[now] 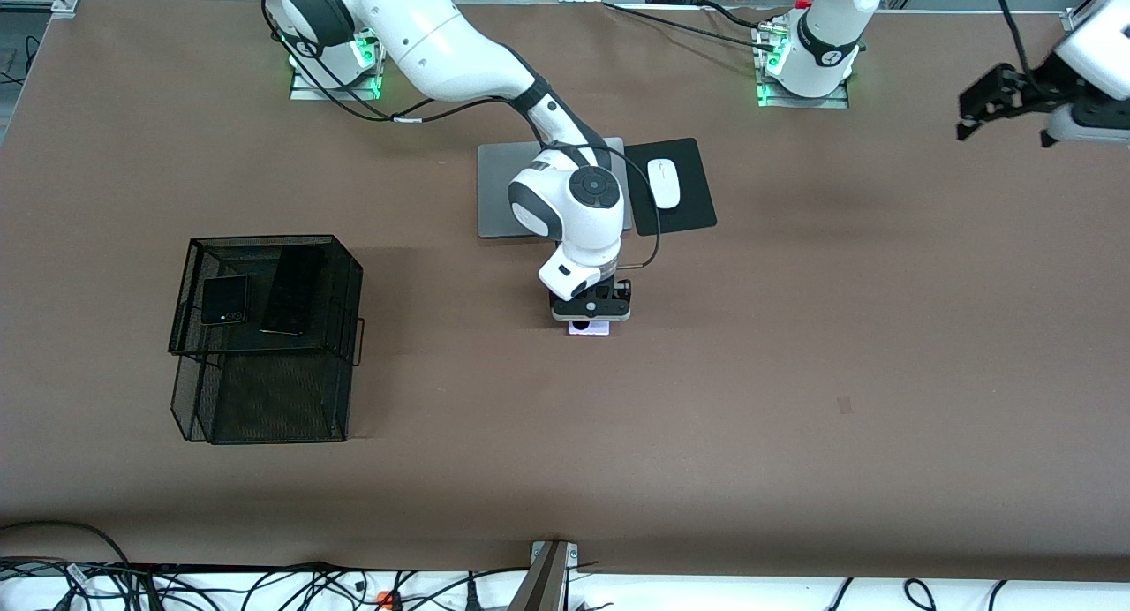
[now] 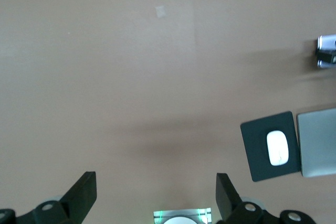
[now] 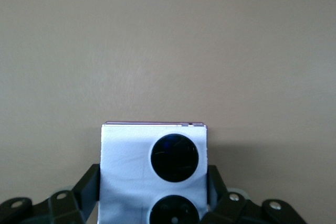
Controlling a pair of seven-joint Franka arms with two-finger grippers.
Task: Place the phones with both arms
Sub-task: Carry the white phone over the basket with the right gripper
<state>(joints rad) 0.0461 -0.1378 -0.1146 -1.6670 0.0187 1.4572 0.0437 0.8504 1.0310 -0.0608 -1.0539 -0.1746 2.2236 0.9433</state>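
The small square lavender-white phone (image 1: 590, 328) with two black lenses is held just above mid-table, nearer the front camera than the laptop. My right gripper (image 1: 590, 320) holds it from above. In the right wrist view its fingers (image 3: 90, 183) press both sides of the phone (image 3: 126, 156), so my right gripper (image 3: 154, 184) is shut on it. The black flip phone (image 1: 225, 299) and the long slim black slab (image 1: 291, 290) lie in the black wire basket (image 1: 265, 399). My left gripper (image 1: 971, 116) hangs open and empty in the air at the left arm's end of the table, and shows open in its own view (image 2: 156, 192).
A silver laptop (image 1: 503, 196) lies closed near the robots' bases, with a white mouse (image 1: 664, 183) on a black pad (image 1: 697, 200) beside it. All three show in the left wrist view: laptop (image 2: 317, 142), mouse (image 2: 277, 148), pad (image 2: 257, 150). Cables lie along the table's front edge.
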